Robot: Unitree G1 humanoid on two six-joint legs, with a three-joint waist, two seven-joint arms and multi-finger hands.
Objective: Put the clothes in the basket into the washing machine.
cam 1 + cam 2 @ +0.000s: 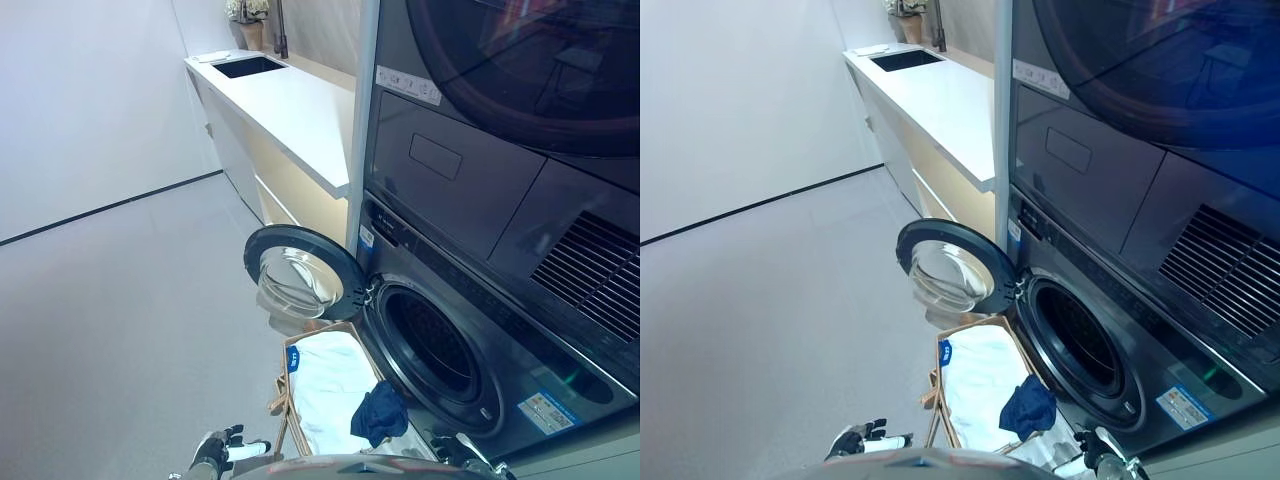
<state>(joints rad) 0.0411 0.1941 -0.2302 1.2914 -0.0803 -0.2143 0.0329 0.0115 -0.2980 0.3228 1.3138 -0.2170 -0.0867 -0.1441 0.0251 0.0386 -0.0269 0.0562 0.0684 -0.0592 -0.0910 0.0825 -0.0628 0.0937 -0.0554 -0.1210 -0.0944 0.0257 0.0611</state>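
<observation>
A wooden-framed basket [287, 398] stands on the floor in front of the washing machine [470, 330]. White cloth lines it and a dark blue garment [380, 412] lies on its right side. The machine's round door [300, 275] is swung open to the left, and the drum opening [432, 345] looks dark. My left hand [222, 446] shows at the bottom edge, left of the basket, fingers relaxed and empty. My right hand [462, 447] shows at the bottom edge below the drum; its fingers are hard to make out.
A second machine [520, 60] is stacked above the washer. A white countertop [290, 105] with a dark sink [250, 66] runs along the wall behind the door. Grey floor [120, 320] spreads to the left.
</observation>
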